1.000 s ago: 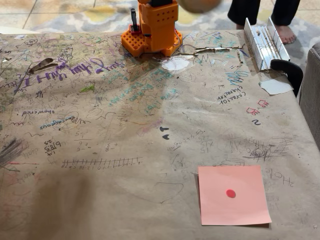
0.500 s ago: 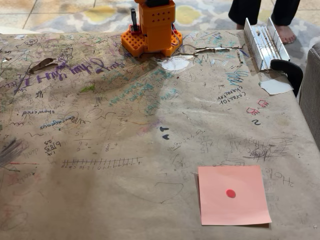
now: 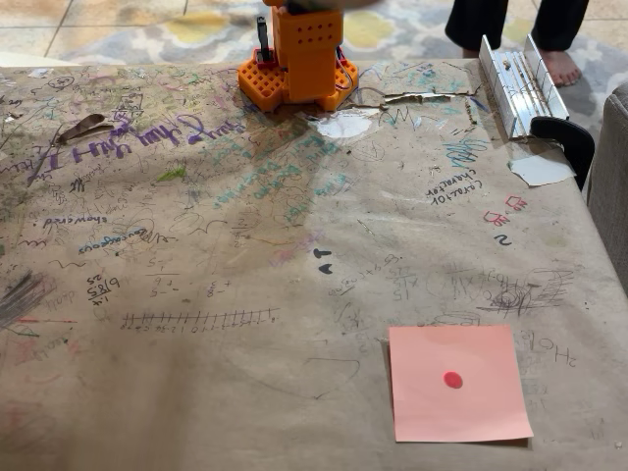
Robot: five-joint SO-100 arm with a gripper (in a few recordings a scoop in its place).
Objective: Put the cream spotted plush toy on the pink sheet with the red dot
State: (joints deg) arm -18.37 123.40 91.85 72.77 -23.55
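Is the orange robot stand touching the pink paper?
Apart. The fixed view shows the orange base at the table's far edge, the pink sheet near the front, scribbled paper between.

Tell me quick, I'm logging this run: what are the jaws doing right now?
Gripper: out of frame, so its state cannot be told. The orange arm base stands at the table's far edge; the pink sheet lies bare.
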